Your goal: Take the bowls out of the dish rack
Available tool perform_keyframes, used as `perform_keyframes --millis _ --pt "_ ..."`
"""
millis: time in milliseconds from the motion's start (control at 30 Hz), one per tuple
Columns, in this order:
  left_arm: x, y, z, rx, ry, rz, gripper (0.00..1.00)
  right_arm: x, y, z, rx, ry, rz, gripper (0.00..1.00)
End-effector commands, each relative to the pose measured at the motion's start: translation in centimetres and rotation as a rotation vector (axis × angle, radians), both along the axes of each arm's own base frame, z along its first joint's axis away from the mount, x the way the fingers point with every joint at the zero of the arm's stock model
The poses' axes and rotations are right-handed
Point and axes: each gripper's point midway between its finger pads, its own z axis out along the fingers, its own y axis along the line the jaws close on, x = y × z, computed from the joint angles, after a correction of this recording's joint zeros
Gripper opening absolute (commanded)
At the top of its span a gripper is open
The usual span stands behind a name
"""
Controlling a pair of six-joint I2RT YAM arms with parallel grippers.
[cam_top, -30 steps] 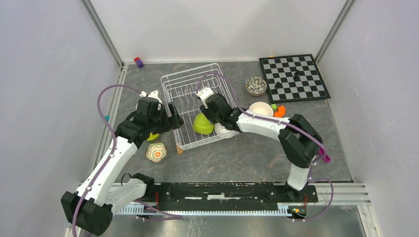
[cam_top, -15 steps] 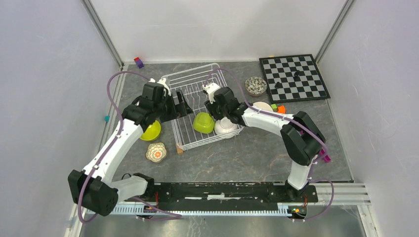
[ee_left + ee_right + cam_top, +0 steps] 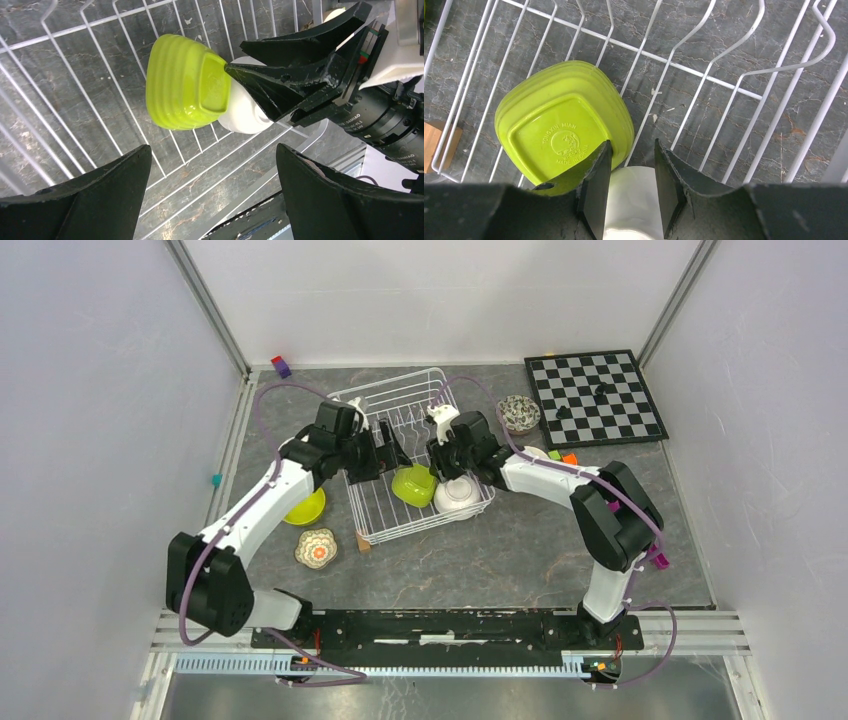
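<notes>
- While my left gripper (image 3: 212,152) hangs wide open over the rack (image 3: 375,510), my right gripper (image 3: 632,150) straddles the white bowl (image 3: 631,200) in it, grip unclear.
- Green bowl (image 3: 559,125) leans against it, crowding one finger.

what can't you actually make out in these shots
- Small white round bowl, right wrist view: mostly hidden by the right tool fingers and the bottom edge. Whether they pinch it is unclear.
- Lime green bowl on the grey table, top view: partly covered by the left arm.
- Dark pieces on the black-and-white checkered chessboard, top view: too small to identify.
</notes>
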Motion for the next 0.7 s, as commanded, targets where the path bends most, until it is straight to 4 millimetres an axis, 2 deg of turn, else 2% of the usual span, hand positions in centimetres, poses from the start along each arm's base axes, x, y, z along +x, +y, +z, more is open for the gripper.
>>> perform_keyframes --millis 0,100,400,667 --pt "1.4 -2.0 0.7 -0.101 -0.018 0.007 1.00 -0.6 0.1 -1.2 0.012 0.041 0.017 0.43" --pt "1.9 -2.0 -0.2 -0.090 0.000 0.025 1.00 -0.4 0.3 -0.9 0.033 0.029 0.022 0.43" --pt "2.6 -2.0 -2.6 -0.081 0.041 0.058 1.00 -0.3 -0.4 -1.8 0.021 0.044 0.024 0.43" --pt "2.7 -2.8 -3.4 -0.112 0.063 0.041 1.00 0.0 -1.0 -1.9 0.035 0.051 0.024 0.43"
